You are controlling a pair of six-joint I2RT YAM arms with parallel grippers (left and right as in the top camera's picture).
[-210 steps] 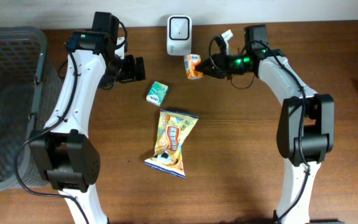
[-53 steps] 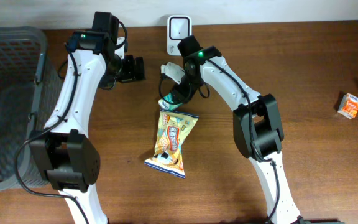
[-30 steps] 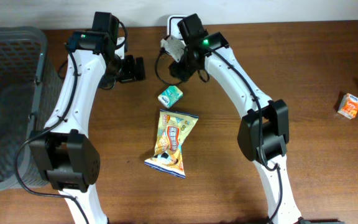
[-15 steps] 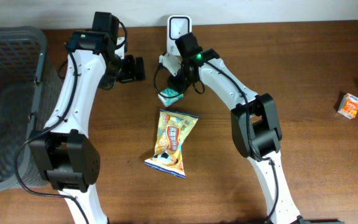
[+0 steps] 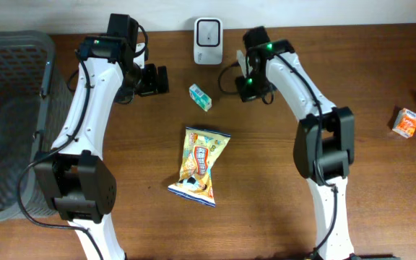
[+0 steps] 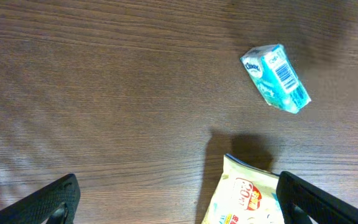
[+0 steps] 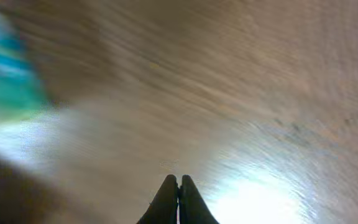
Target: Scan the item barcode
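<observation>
Nearest, a crinkled yellow foil snack bag [image 5: 199, 165] lies flat on the wood-grain worktop [image 5: 280, 180]. Beyond it and apart, a small boxy teal-and-white pack [image 5: 200, 97], probably tissues, lies loose with its barcode face up. The left hand [image 5: 157, 79] hangs to one side, fingers spread wide and empty. The right hand [image 7: 179, 183] on the other side is pinched together on nothing. Farthest, the rounded white barcode scanner [image 5: 208, 31] stands upright.

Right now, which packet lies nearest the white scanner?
The small teal pack, lying free close by the scanner; the yellow snack bag is farther off, the orange carton far off right.
</observation>
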